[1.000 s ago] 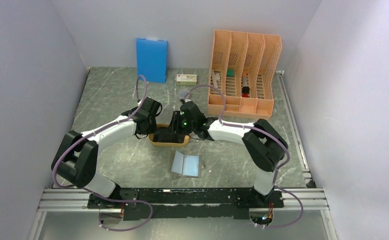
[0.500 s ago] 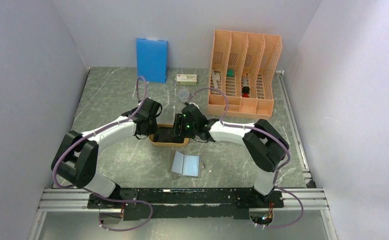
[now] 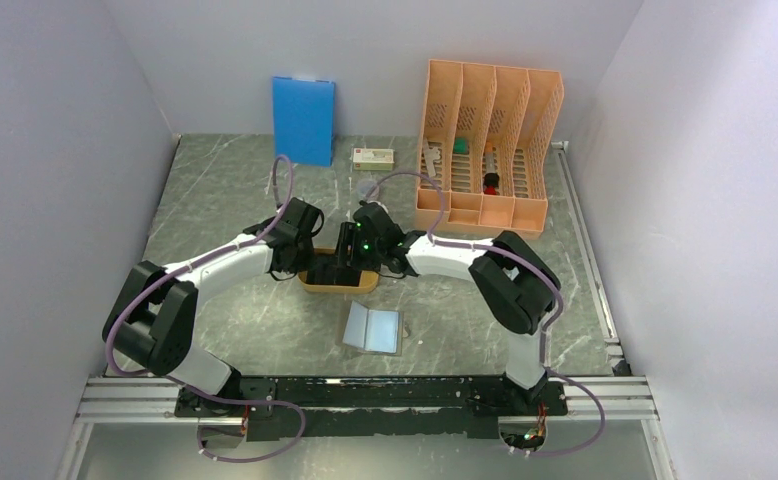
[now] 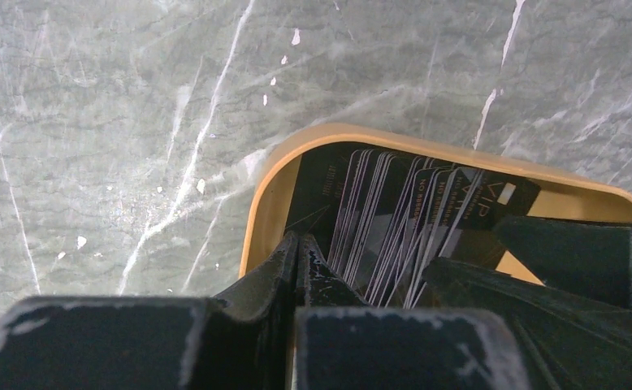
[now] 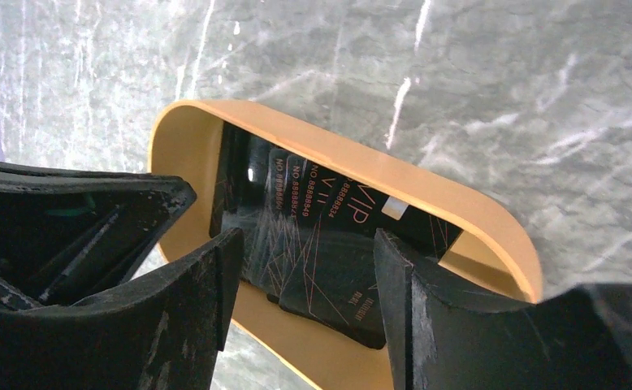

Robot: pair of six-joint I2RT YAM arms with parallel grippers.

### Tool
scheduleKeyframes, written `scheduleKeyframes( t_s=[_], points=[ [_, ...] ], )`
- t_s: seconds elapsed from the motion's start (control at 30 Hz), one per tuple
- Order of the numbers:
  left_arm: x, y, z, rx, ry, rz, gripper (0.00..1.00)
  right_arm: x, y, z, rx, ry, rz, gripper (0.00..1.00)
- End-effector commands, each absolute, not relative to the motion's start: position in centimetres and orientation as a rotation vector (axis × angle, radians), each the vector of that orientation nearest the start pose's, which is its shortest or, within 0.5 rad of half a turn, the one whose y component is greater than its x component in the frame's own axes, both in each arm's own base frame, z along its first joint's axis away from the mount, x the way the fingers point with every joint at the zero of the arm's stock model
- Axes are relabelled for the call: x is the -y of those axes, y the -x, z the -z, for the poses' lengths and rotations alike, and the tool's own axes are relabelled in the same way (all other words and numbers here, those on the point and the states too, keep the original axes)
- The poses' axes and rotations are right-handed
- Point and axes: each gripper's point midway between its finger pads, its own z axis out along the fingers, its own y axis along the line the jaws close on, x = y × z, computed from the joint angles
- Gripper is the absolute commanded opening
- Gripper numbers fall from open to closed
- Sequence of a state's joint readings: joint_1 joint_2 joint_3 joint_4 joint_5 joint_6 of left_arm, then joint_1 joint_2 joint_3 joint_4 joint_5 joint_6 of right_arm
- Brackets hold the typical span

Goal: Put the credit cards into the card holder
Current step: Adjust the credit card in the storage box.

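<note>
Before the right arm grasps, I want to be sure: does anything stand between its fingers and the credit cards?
Nothing visible does. The right gripper, fingers open, hovers over the credit cards in the orange tray. The shut left gripper sits at the tray's end beside the stack, outside that gap.

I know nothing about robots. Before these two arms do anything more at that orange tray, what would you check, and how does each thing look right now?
1. Is the right gripper open: ok. Its fingers stand apart over the thin black credit cards.
2. Cards within reach: ok. They lie fanned in the shallow orange oval tray.
3. One card separated from the rest: not ok. They overlap.
4. Is the left gripper free of cards: cannot tell. It is shut, with its tip inside the tray beside the fan.
5. Is the grey bifold card holder ready: ok. It lies open on the marbled grey table, apart from the tray, pale blue inside up.
</note>
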State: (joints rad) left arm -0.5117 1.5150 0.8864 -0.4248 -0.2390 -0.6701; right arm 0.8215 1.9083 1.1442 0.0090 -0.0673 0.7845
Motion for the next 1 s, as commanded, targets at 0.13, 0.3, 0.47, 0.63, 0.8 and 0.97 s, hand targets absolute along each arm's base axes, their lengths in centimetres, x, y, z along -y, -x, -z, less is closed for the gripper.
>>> scheduleKeyframes(
  t_s=[0.13,0.3,0.47,0.63,0.8,0.97],
  points=[
    [15.1,-31.2,-8.5,-2.474,0.320,0.188,0.05,-39.2,-29.0,-3.7,-2.544,0.138,-0.823,0.64],
    [13.4,-31.4,-10.1,-2.415,0.389,0.171,0.05,-38.4,-29.4,-5.7,-2.495,0.129,-0.798,0.64],
    [11.8,-31.4,-8.8,-2.443,0.450,0.135,0.05,-37.6,-29.7,-7.0,-2.471,0.137,-0.745,0.64],
    [11.4,-31.2,-7.3,-2.472,0.486,0.134,0.05,-35.5,-30.5,-6.5,-2.492,0.103,-0.585,0.64],
    [11.8,-31.2,-6.4,-2.489,0.495,0.163,0.05,-34.5,-30.3,-4.6,-2.544,0.073,-0.510,0.67],
    [12.6,-31.2,-5.9,-2.503,0.487,0.221,0.05,-34.8,-30.5,-3.0,-2.595,0.046,-0.474,0.68]
  ],
)
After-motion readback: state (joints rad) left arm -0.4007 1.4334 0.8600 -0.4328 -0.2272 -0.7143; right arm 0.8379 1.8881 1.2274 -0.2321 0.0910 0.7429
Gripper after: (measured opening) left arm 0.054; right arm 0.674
